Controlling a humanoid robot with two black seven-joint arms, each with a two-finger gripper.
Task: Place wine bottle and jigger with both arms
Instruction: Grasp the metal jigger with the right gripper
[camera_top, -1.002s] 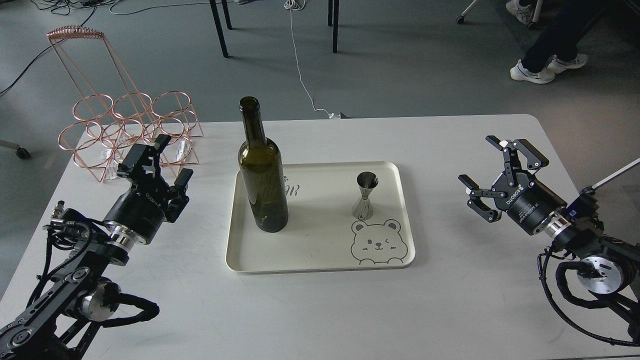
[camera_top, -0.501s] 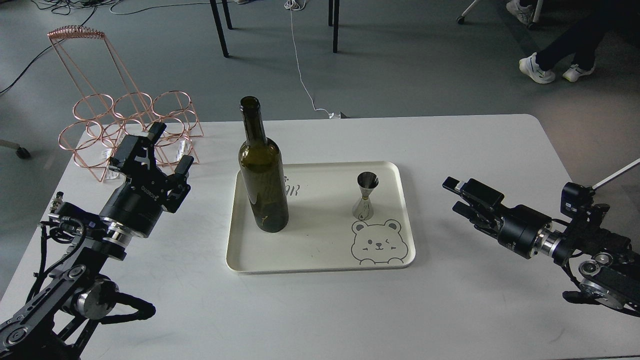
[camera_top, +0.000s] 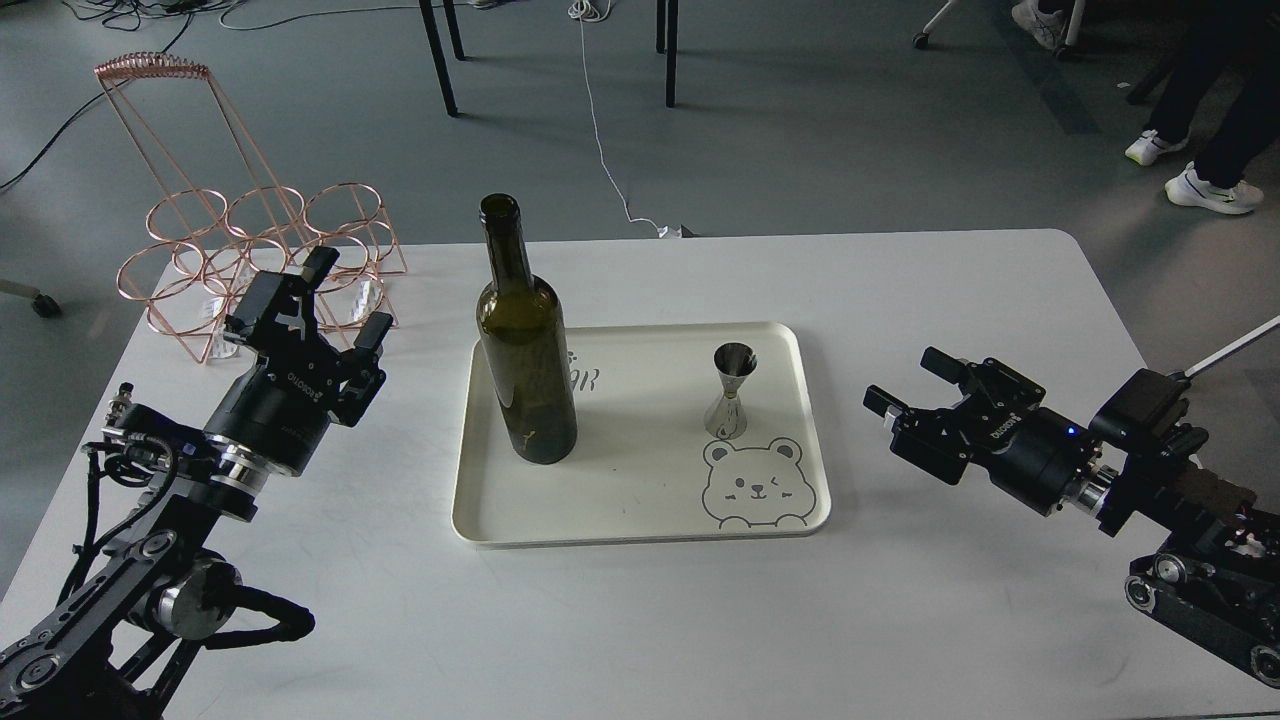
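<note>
The dark olive-green wine bottle (camera_top: 524, 352) stands upright on the left part of a cream tray (camera_top: 640, 500). The small silver jigger (camera_top: 730, 392) stands upright on the tray's right part, above a printed bear. My left gripper (camera_top: 345, 298) is open and empty, to the left of the bottle and apart from it. My right gripper (camera_top: 908, 384) is open and empty, low over the table to the right of the tray, with its fingers pointing left toward the jigger.
A copper wire bottle rack (camera_top: 250, 250) stands at the table's back left corner, just behind my left gripper. The white table (camera_top: 640, 620) ends a little behind the tray. Chair legs, cables and a person's feet are on the floor beyond.
My right gripper has dropped lower, turned and moved left toward the tray. My left gripper has shifted only slightly. The bottle and jigger have not moved.
</note>
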